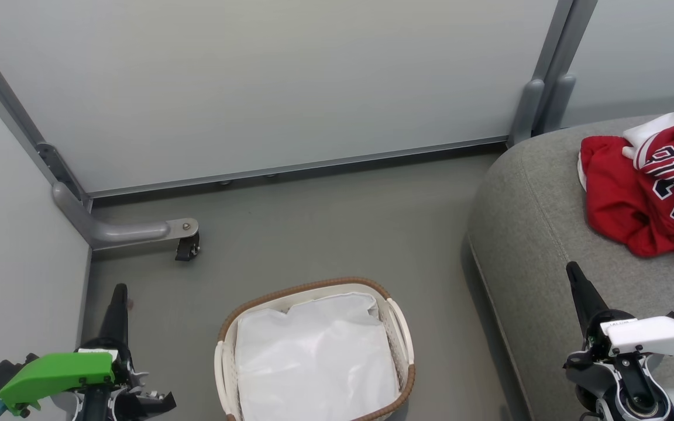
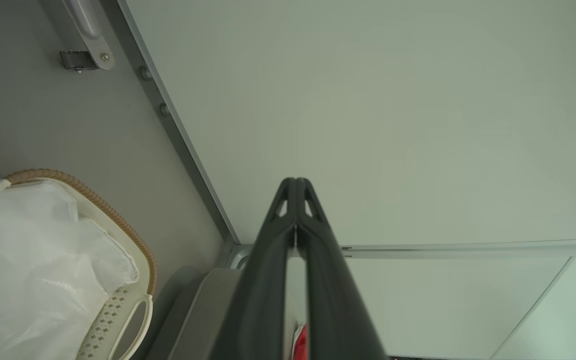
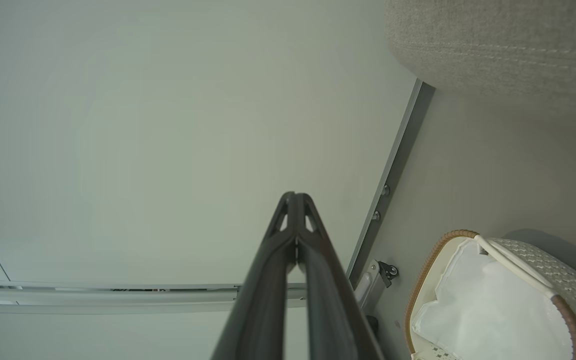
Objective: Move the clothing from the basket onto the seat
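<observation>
The seat (image 1: 539, 234), the largest item, occupies the right side of the head view, with the grey floor (image 1: 325, 210) between it and the wall panel (image 1: 267, 82). The basket (image 1: 308, 287) stands on the floor to the left of the seat and apart from it. Its visible interior is covered by the white liner (image 1: 313, 356), with no red fabric lying on top. The clothing (image 1: 635, 193) lies crumpled on the top surface of the seat toward the far right edge of the head view, well apart from the basket. The left gripper (image 1: 119, 290) is positioned left of the basket, and the right gripper (image 1: 573, 269) is over the near part of the seat. Both have their fingers pressed together and hold nothing, as each wrist view confirms. Assessment: the transfer step appears complete, and the arms are in a parked posture. The next move calls for no grasp. It calls for confirmation that no garment lies hidden beneath the liner folds, which cannot be determined from here. If one is found, separate the fingers before descending into the basket.
</observation>
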